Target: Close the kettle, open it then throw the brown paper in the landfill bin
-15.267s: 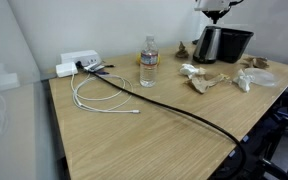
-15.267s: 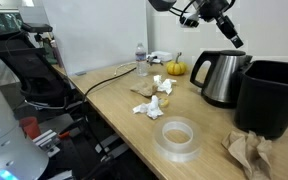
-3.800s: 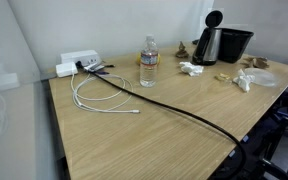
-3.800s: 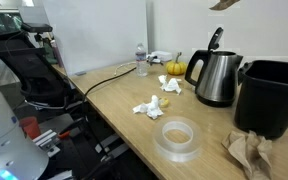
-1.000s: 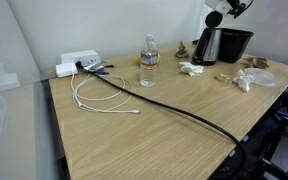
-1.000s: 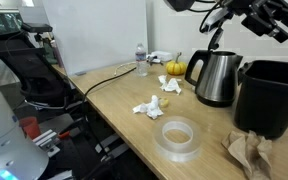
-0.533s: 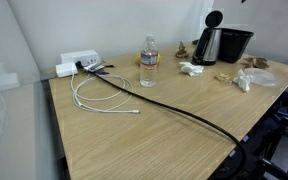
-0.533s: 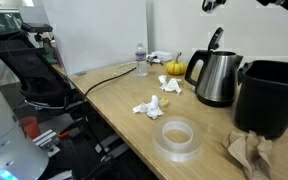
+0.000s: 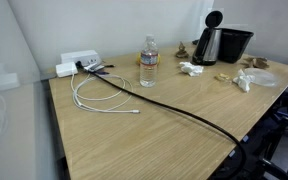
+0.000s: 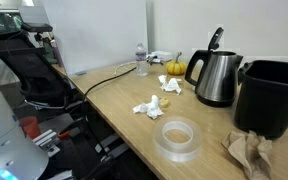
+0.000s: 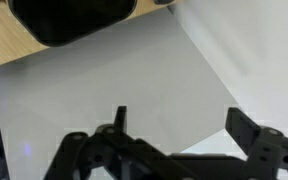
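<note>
The steel kettle [image 9: 208, 46] [image 10: 217, 80] stands at the table's far end with its black lid [image 10: 215, 39] tipped up, so it is open. Right beside it is the black bin [image 10: 272, 97] [image 9: 237, 42]. A crumpled brown paper [image 10: 246, 153] lies on the table next to the bin. My gripper [image 11: 184, 125] shows only in the wrist view: its fingers stand wide apart, open, with nothing between them, high above the black bin. The arm is outside the first exterior view; only its lower part shows in the second.
A water bottle [image 9: 148, 62] [image 10: 140, 58], white crumpled tissues [image 10: 149, 106] [image 9: 192, 69], a clear tape roll [image 10: 178, 138] and a small pumpkin [image 10: 174, 68] share the wooden table. White cables [image 9: 104, 97] and a thick black cable [image 9: 184, 112] cross it.
A second ago the gripper hung above the bin; it has since risen out of both exterior views. The jaws have widened.
</note>
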Tool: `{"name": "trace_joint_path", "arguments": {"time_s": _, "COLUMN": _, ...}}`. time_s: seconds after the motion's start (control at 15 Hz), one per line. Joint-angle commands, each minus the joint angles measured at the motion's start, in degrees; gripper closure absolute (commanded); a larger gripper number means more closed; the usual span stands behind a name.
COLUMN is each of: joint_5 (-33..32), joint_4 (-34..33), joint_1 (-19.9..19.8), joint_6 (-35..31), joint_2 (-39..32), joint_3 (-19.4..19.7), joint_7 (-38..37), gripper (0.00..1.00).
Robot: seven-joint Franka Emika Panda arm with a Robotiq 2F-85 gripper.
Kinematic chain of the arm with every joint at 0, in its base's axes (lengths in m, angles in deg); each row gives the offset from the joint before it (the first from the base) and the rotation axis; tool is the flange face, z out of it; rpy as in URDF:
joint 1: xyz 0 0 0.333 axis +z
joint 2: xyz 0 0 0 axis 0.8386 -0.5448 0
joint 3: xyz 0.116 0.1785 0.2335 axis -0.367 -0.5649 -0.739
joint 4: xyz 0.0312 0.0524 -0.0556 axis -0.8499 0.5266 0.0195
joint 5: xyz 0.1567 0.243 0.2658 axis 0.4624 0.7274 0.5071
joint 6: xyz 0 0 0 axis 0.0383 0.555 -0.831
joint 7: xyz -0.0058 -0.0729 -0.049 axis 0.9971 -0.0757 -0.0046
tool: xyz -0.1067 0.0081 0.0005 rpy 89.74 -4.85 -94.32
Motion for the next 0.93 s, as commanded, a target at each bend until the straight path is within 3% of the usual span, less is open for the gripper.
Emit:
{"name": "trace_joint_path", "arguments": {"time_s": 0.0, "joint_5": 10.84, "joint_4": 4.35, "joint_1": 0.85, "joint_6": 0.87, "joint_2": 5.46, "joint_3": -1.21, "joint_7": 10.13, "gripper": 0.00}}
{"name": "trace_joint_path", "arguments": {"time_s": 0.53, "joint_5": 29.63, "joint_4": 9.40, "joint_1": 1.37, "joint_6": 6.75, "joint_2": 11.27, "joint_3": -4.11, "joint_7": 22.29, "gripper": 0.00}}
{"name": "trace_joint_path", "arguments": {"time_s": 0.6, "joint_5": 26.30, "joint_4": 8.11, "joint_1": 0.06, "joint_6": 5.05, "joint_2": 9.64, "joint_3": -5.20, "joint_7": 19.31, "gripper": 0.00}}
{"name": "trace_joint_path", "arguments": {"time_s": 0.87, "joint_5": 28.56, "joint_4": 8.78, "joint_1": -0.08, "joint_6": 5.78, "joint_2": 10.50, "joint_3": -5.42, "joint_7": 20.93, "gripper": 0.00}}
